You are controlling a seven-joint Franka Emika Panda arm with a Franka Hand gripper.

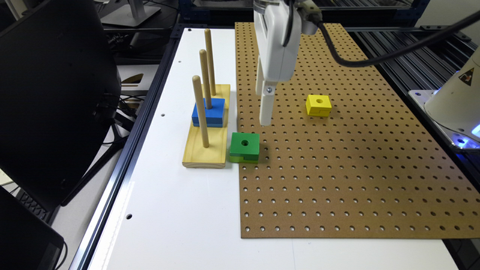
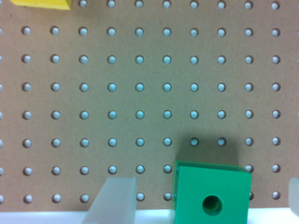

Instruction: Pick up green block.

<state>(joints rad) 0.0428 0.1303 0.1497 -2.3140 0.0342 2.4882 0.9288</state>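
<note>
- Far over on the exterior view's left there's a black monitor [image 1: 48, 93] leaning at the edge of the white surface [image 1: 176, 210]. Not part of the job, just there.
- Next along is the wooden peg stand [image 1: 206, 150] with three upright pegs. A blue block [image 1: 208, 112] is threaded on the middle peg and sits on the base.
- Right beside the stand's near end is the green block [image 1: 244, 147], lying flat with its hole facing up, on the near-left edge of the brown pegboard [image 1: 356, 168]. It looks very close to the stand, and I can't say if they touch.
- The end effector [image 1: 265, 112] hangs a bit further to the exterior view's right and further back than the green block, tips well above the pegboard and not around anything.
- In the wrist view the end effector [image 2: 205, 200] has its fingers [image 2: 114, 200] spread wide apart, and the green block [image 2: 211, 196] sits between them, about midway. So my guess is it needs to shift toward the block, then drop and squeeze. The block's square, so no long axis to fuss over.
- Further right is a yellow block [image 1: 318, 105], well apart from the green one.
- At the far right edge, the robot's white base [image 1: 457, 101].
</note>
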